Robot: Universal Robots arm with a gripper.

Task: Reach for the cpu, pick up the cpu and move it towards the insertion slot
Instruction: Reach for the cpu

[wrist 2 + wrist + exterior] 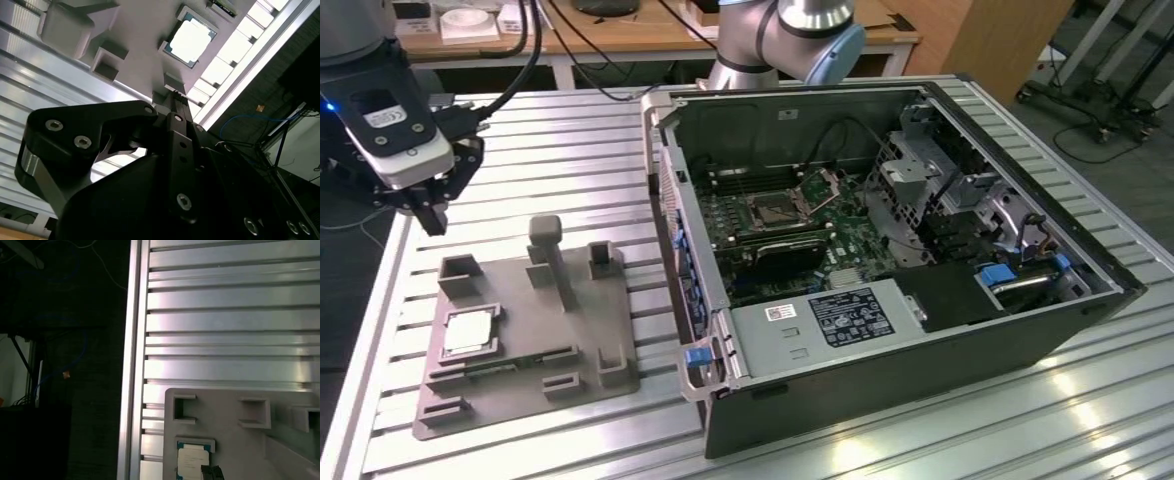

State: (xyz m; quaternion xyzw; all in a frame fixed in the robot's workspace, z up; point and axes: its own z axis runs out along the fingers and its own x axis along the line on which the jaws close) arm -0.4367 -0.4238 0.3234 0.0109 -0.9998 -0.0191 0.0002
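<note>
The hand point(427, 212) is seen above the tabletop point(560, 150), near one end of the grey tray point(520, 300). It is shut, and nothing is carried in it. The cpu point(467, 333) is lying flat in its pocket of the tray, lower than the hand and not directly under it; it is seen in both wrist views point(192, 41) point(194, 460), apart from the hand. The insertion slot point(774, 210) is found inside the open computer case point(881, 330), well apart from the hand, beyond the tray. The reaching is judged to be under way; no grasp is made yet, and the lifting and carrying are left.
</note>
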